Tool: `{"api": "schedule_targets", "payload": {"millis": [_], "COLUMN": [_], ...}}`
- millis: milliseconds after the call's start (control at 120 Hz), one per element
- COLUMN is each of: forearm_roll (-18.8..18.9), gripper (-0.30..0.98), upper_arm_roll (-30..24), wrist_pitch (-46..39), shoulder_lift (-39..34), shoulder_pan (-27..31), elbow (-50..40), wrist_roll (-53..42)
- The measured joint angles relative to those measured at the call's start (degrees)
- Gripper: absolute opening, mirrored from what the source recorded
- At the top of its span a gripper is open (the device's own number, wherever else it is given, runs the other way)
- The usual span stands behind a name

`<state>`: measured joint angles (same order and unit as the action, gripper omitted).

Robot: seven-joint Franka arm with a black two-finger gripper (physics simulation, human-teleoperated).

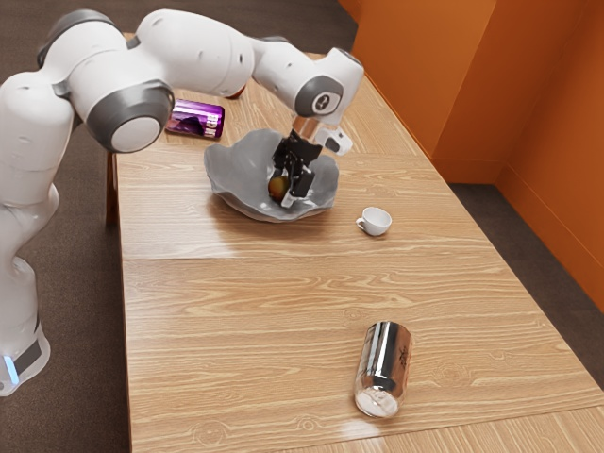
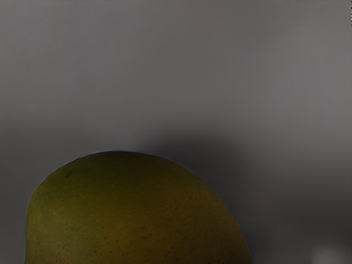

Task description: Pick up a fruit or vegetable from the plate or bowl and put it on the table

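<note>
Reaching down into the wavy grey bowl [image 1: 231, 170] with the end effector [image 1: 291, 179], right by the yellow-green fruit [image 1: 277, 188] at about eight o'clock in the exterior view, inside the bowl; cannot tell whether apart, together or clamped on it. Looking outward from there in that view, can see a white cup [image 1: 377, 222] just beyond the bowl at four o'clock, a purple can [image 1: 196, 120] on its side at ten, and farther off on the worktop [image 1: 255, 311], at five, a silver can [image 1: 383, 363] lying down.
</note>
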<state>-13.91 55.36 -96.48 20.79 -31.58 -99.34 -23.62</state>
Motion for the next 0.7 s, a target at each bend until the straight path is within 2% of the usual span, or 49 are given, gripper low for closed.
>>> {"api": "schedule_targets", "payload": {"millis": [150, 492, 700], "forearm_roll": [-0.4, -0.9, -0.8], "gripper": [0.64, 0.39, 0.36], "upper_arm_roll": [0.0, 0.0, 0.0], "wrist_pitch": [0.0, 0.0, -0.1], "shoulder_lift": [0.2, 0.2, 0.2], "shoulder_pan": [0.0, 0.1, 0.8], "elbow": [0.0, 0.0, 0.0], "wrist_roll": [-0.2, -0.6, -0.7]}}
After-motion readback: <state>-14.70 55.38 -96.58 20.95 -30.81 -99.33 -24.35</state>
